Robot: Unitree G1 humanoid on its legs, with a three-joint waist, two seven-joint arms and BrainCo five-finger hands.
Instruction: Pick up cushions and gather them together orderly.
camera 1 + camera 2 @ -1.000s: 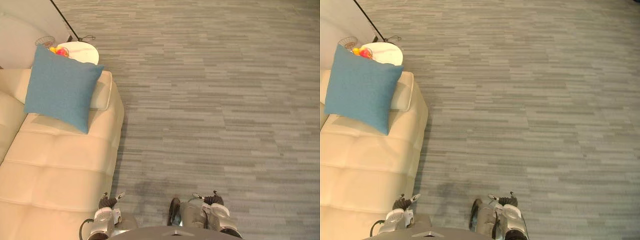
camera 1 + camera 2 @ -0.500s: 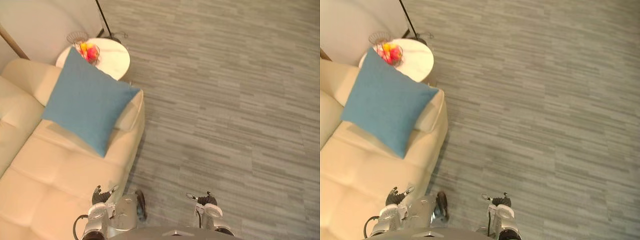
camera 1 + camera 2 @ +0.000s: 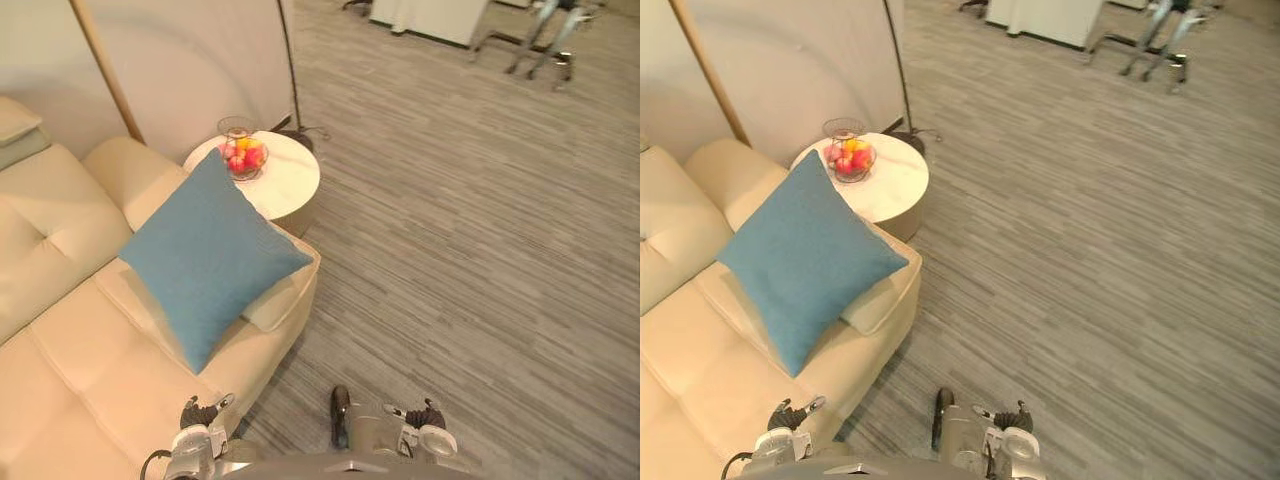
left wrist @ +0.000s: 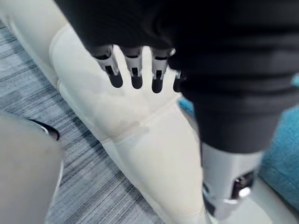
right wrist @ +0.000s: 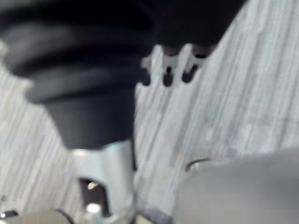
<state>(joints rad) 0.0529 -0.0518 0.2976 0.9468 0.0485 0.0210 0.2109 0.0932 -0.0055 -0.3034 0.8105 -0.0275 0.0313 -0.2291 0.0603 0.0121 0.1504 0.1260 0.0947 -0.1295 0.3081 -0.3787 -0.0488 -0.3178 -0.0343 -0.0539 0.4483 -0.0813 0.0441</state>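
Nearest, at about 7 o'clock in the head views, the left hand (image 4: 134, 74) hangs over the front edge of the sofa (image 3: 60, 350). Its fingers are straight and loose, and they hold nothing. At about 5 o'clock the right hand (image 5: 167, 70) hangs over the carpet (image 3: 480, 250), its fingers likewise relaxed and empty. Neither hand touches the cushion.

The sofa is cream and tufted, and runs from 7 o'clock up to 10 o'clock. The blue cushion (image 3: 210, 255) is at about 11 o'clock from the robot, well apart from both hands. It stands on one corner on the seat like a diamond, and leans against the padded armrest (image 3: 285, 300) at the sofa's end.

At about 1 o'clock from the cushion, just beside the armrest, stands a round white side table (image 3: 290, 185). On it sits a wire basket of fruit (image 3: 243, 158) in red and yellow. A thin dark lamp pole (image 3: 288, 70) rises behind the table, with a pale wall panel (image 3: 190, 60) at its 9 o'clock.

Farthest, at 12 to 1 o'clock, a white cabinet (image 3: 430, 15) and metal chair legs (image 3: 540, 45) stand on the carpet.
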